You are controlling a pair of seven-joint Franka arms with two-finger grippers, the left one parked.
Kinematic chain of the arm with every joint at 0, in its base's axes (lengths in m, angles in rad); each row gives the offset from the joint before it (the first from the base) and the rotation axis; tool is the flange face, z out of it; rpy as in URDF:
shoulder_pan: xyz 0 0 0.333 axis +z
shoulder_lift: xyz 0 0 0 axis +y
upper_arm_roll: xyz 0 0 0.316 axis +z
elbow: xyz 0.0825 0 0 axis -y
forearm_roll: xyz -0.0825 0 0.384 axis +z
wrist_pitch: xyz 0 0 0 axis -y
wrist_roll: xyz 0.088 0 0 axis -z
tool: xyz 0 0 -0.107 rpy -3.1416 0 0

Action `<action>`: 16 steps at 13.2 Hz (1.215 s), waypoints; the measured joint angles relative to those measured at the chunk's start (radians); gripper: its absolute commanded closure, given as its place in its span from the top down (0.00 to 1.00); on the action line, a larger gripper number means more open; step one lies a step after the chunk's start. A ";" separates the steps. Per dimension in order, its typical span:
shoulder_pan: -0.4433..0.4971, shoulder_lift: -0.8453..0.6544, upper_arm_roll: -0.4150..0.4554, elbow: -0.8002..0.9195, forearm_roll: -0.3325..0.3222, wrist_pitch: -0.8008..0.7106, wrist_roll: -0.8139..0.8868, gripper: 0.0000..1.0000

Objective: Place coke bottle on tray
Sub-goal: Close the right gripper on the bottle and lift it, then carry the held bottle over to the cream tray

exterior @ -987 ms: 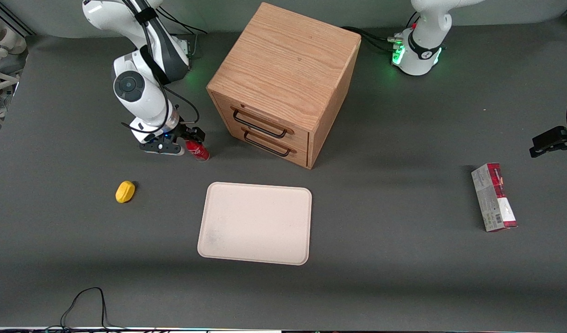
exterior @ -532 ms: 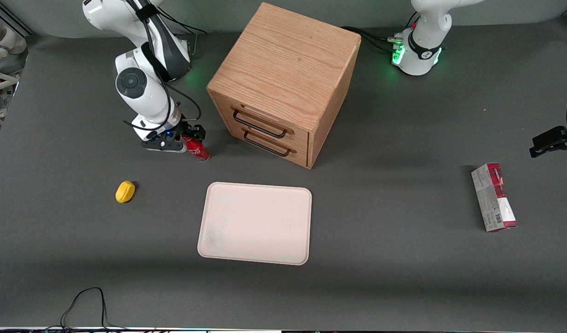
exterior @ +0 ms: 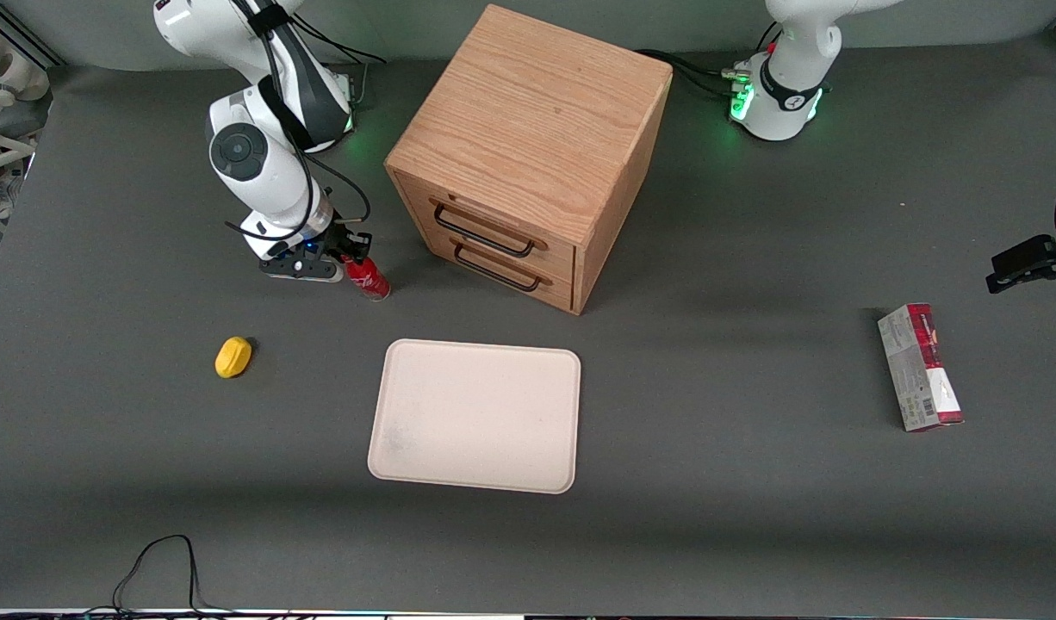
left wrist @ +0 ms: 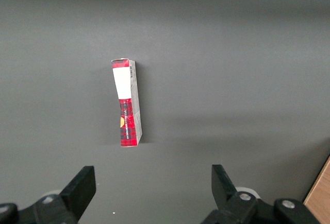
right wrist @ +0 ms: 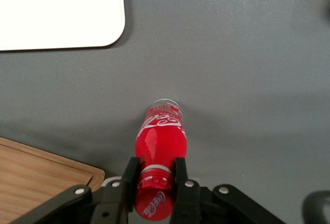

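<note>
The coke bottle [exterior: 369, 280] [right wrist: 160, 139] is small and red with white script. It stands upright with its base on the dark table and its red cap held up. My gripper [exterior: 349, 256] [right wrist: 154, 175] is shut on the bottle's neck, one black finger [right wrist: 129, 175] on each side just under the cap. The tray [exterior: 476, 416] [right wrist: 62, 13] is pale beige and lies flat, nearer the front camera than the bottle, with nothing on it.
A wooden two-drawer cabinet [exterior: 528, 155] stands close beside the bottle; its corner [right wrist: 41, 175] shows in the right wrist view. A yellow lemon-like object [exterior: 233, 356] lies nearer the camera than the gripper. A red-and-grey carton [exterior: 920, 366] [left wrist: 126, 103] lies toward the parked arm's end.
The wrist has barely moved. The bottle's neck has not come up, and its base stays on the table.
</note>
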 measured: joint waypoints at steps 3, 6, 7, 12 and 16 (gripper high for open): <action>0.000 -0.014 -0.002 0.007 0.000 -0.042 0.000 0.00; -0.002 -0.033 -0.066 0.128 -0.001 -0.212 -0.020 0.00; -0.004 -0.033 -0.100 0.200 -0.001 -0.298 -0.049 0.00; -0.011 0.066 -0.223 0.684 0.014 -0.739 -0.154 0.00; -0.122 0.240 -0.266 1.049 0.142 -0.955 -0.203 0.00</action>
